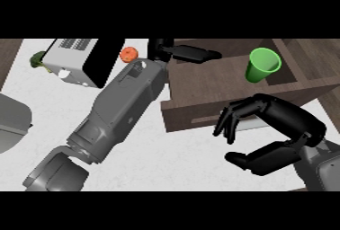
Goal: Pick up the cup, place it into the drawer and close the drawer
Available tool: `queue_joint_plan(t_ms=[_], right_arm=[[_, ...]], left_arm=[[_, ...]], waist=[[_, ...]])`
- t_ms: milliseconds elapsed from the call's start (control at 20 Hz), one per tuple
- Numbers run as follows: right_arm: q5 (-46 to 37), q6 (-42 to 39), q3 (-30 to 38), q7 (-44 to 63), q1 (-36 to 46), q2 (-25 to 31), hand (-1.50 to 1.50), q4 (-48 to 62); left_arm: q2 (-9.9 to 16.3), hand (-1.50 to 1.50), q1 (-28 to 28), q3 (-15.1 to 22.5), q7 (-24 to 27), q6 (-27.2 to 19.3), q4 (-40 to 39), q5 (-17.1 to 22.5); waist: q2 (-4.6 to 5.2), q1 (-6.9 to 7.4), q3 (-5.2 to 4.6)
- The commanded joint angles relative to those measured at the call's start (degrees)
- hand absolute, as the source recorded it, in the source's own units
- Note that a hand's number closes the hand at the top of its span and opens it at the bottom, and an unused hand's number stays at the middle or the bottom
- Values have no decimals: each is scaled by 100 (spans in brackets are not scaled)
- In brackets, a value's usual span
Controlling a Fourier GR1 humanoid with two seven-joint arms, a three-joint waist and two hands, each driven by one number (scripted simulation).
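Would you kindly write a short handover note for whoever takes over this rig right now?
Left hand: fingers straight, resting on the back left of the open drawer.
Right hand: curled, holding nothing, over the drawer's front edge.
Cup: green, standing upright inside the drawer at its right rear.
Done: cup is in the drawer.
Left: push the drawer shut.

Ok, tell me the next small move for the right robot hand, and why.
Probably press the right robot hand forward against the drawer front to push it shut. The green cup already sits inside the open drawer, the hand holds nothing, and its curled fingers hang just in front of the drawer face. The left robot hand rests at the drawer's far edge.
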State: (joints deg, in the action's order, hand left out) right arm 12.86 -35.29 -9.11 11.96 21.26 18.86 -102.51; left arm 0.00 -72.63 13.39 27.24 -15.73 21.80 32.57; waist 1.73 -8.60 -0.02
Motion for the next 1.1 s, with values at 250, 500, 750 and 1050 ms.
queue_joint_plan(t_ms=[250,500,750,1050], right_arm=[[-2634,526,-758,-525,-673,336,-150,38],[-3570,1140,-1052,-1200,-527,96,-150,1630],[-4240,1523,-1402,-1760,128,-255,-150,3474],[-4286,2048,-664,-2762,1203,-232,150,5675]], left_arm=[[0,-150,102,-125,372,-46,-53,406],[0,-150,443,-123,542,178,97,489],[174,-150,867,-224,553,428,476,484],[432,-150,1296,-121,390,649,1025,444]], waist=[[-89,525,10],[-100,814,9],[-120,1133,10],[-89,1391,24]])
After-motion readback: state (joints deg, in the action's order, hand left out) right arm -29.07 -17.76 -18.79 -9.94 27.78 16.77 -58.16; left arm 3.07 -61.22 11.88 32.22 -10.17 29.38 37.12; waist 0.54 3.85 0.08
